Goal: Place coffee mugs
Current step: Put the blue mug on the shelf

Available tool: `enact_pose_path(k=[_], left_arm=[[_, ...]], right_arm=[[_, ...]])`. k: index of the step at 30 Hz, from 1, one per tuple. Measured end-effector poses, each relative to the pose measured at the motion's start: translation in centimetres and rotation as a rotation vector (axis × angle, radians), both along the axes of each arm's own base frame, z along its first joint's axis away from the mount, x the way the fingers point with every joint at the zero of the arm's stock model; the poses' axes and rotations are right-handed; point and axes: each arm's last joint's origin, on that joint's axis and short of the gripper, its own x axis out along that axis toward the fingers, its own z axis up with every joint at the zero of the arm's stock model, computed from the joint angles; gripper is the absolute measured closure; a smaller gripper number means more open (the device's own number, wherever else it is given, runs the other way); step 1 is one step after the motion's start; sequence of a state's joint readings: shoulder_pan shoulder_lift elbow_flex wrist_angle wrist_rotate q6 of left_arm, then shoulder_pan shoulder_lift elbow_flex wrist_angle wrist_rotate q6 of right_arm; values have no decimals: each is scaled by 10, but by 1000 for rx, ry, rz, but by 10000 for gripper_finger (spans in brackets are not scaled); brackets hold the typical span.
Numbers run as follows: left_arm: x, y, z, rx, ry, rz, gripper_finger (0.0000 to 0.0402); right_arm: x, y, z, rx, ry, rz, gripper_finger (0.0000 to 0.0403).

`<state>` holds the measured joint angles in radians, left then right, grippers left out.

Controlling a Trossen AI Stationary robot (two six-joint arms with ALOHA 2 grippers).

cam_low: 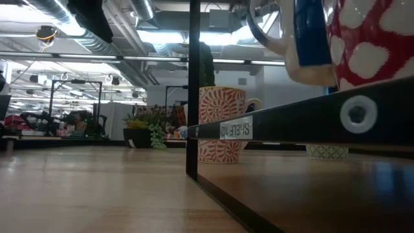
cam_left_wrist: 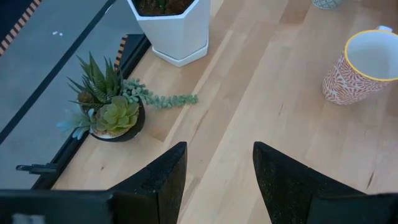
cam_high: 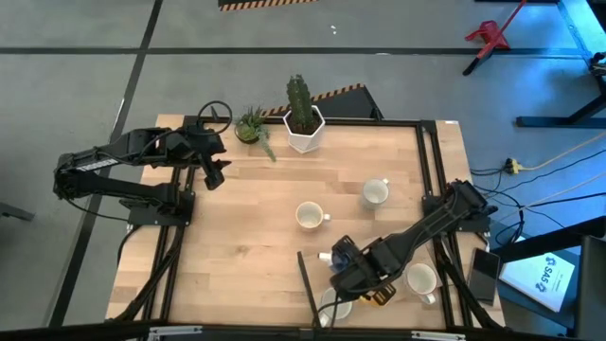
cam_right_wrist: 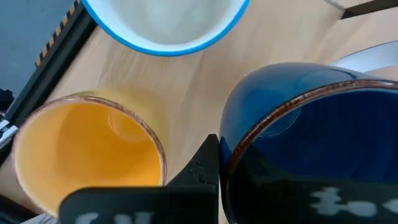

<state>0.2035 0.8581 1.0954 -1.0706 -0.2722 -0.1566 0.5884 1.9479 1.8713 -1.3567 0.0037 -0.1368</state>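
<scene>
The right hand (cam_high: 352, 268) was over the near right part of the worktop (cam_high: 246, 246), clenched on the rim of the dark blue mug (cam_right_wrist: 311, 137); one finger (cam_right_wrist: 202, 168) sat against the outside of that rim in the right wrist view. The orange mug (cam_right_wrist: 87, 155) stood just beside the hand, close to touching the blue one, and a white mug with a blue rim (cam_right_wrist: 165, 25) lay just ahead of it. A cream mug (cam_high: 421, 280) stood to the hand's outer side, near the frame rail (cam_high: 428, 170).

Judgement: the step in hand was carrying the blue mug to its place among the others. To do it well, the hand needed to keep the mug level and lower it straight, since any sideways drift would have knocked the orange neighbour.

Two more mugs, one patterned (cam_high: 310, 216) and one pale (cam_high: 376, 192), stood well ahead of the hand on open wood. A dark shelf post (cam_high: 305, 275) rose just beside the hand on its inner side, and the worktop's near edge was close behind it; free room lay mainly forward, toward the centre.

The left hand (cam_high: 214, 172) waited, released with fingers (cam_left_wrist: 158, 180) apart, at the far left, near a small succulent (cam_high: 251, 126) and the white hexagonal cactus pot (cam_high: 304, 133).
</scene>
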Motion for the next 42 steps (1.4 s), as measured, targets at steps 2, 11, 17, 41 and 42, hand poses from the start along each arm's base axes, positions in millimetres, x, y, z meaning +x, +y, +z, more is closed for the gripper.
enact_pose_path(k=[2,11,17,41,42], left_arm=[[0,0,0,0,0,-1,223],[0,0,0,1,1,-1,223],[0,0,0,1,1,-1,223],[0,0,0,7,3,-2,223],[0,0,0,7,3,-2,223]], right_arm=[[1,1,-4,0,19,4,403],[9,-3,-10,12,33,32,403],[15,-11,-10,21,23,23,403],[27,-9,-20,51,18,36,403],[27,-8,-22,51,29,39,403]])
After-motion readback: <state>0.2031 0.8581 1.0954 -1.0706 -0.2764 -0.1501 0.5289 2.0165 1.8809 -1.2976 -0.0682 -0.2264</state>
